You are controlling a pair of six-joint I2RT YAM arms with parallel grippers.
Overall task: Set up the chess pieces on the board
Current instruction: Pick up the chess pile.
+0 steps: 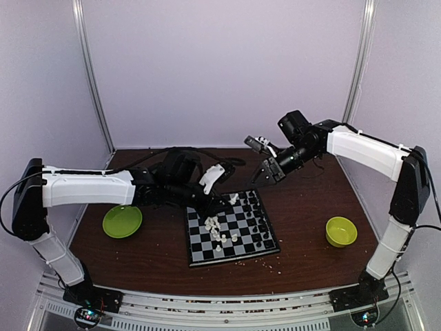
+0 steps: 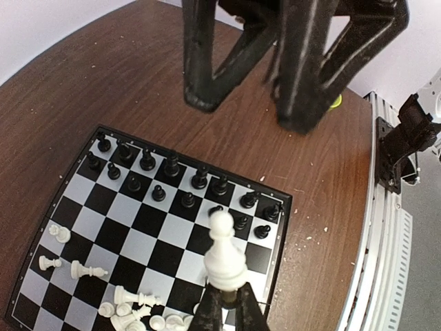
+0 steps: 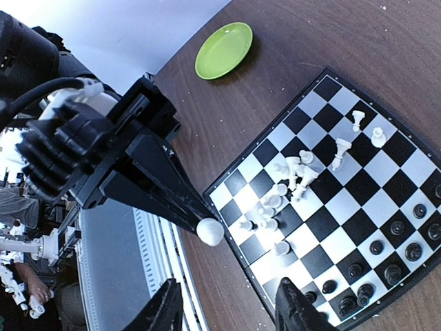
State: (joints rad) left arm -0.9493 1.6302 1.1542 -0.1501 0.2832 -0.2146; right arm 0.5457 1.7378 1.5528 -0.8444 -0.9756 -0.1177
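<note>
The board [image 1: 207,252] lies mid-table with black chess pieces [image 1: 260,222] standing in two rows along its right side. White chess pieces [image 1: 218,231] lie heaped and toppled near its left side. My left gripper [image 1: 227,201] hovers over the board's far edge, shut on a white piece [image 2: 224,249] held upright by its base. In the left wrist view the left gripper [image 2: 227,295] sits above the board near the middle of its edge. My right gripper [image 1: 265,171] hangs open and empty higher up; its view shows the left gripper, the held piece [image 3: 210,231] and the white heap [image 3: 279,196].
A round lime-green plate [image 1: 122,221] sits left of the board, also seen as the plate [image 3: 224,48] in the right wrist view. A small green bowl [image 1: 341,231] stands to the right. Pale crumbs [image 1: 275,265] are scattered on the brown table. The two grippers are close together above the board.
</note>
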